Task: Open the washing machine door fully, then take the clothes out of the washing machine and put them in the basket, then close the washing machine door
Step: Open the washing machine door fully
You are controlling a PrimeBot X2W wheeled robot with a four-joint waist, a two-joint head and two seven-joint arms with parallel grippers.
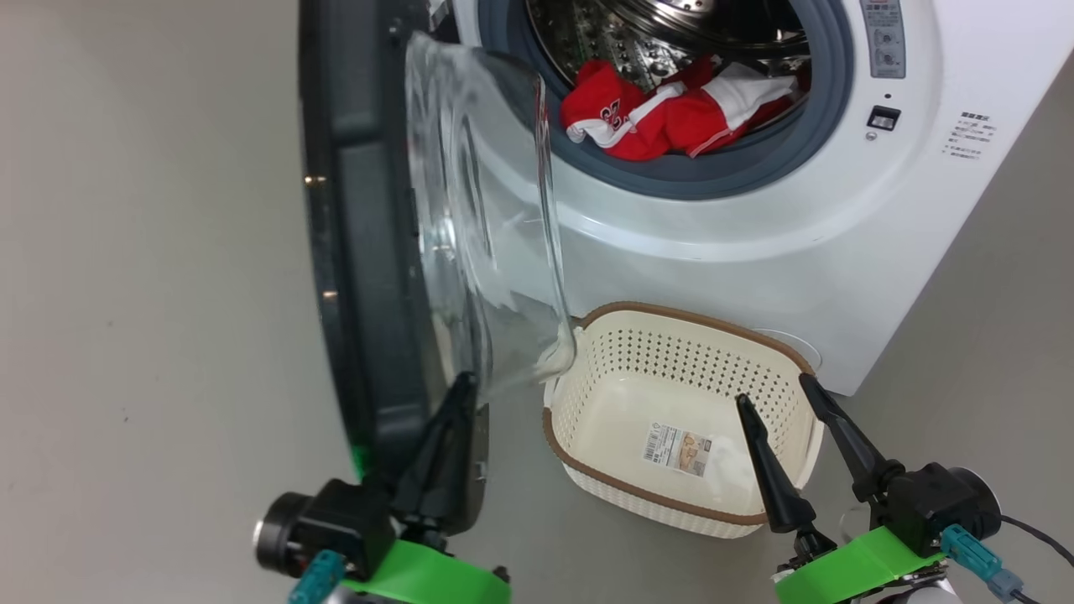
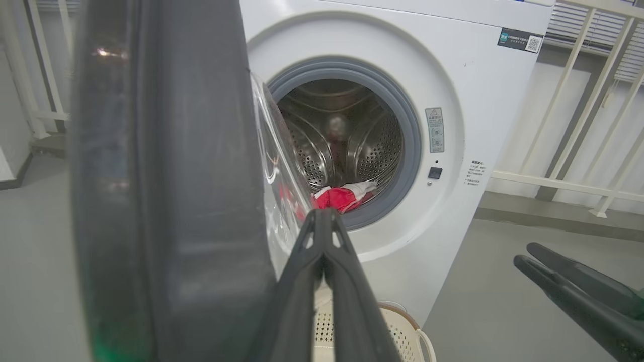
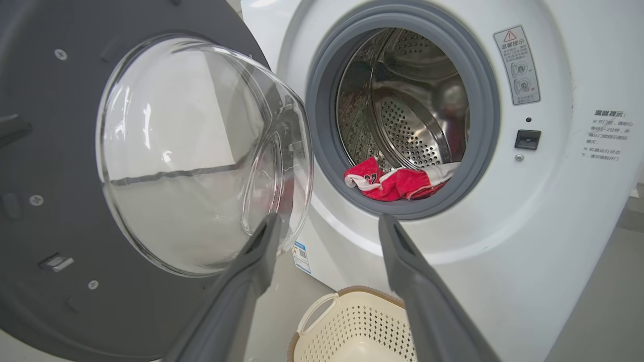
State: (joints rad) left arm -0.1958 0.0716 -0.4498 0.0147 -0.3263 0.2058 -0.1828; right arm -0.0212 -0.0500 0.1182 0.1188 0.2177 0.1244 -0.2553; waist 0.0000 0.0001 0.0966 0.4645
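washing machine door (image 1: 361,252) open, clothes (image 1: 671,117) piled in the washing machine (image 1: 755,252)
left gripper (image 1: 460,394) jaws pressed together beside the door, right gripper (image 1: 774,390) jaws spread over the basket (image 1: 671,312)

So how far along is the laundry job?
Done: the door stands open, but not yet fully. In hand: the shut left gripper is by its lower edge; the right gripper is open above the basket. Left: the red clothes lie in the washing machine, the basket is empty, the door needs closing.

Washing machine door (image 2: 166,191) open, edge-on at left. Red clothes (image 2: 342,197) in the drum (image 2: 352,136). Left gripper (image 2: 324,213) fingers pressed together beside the door.
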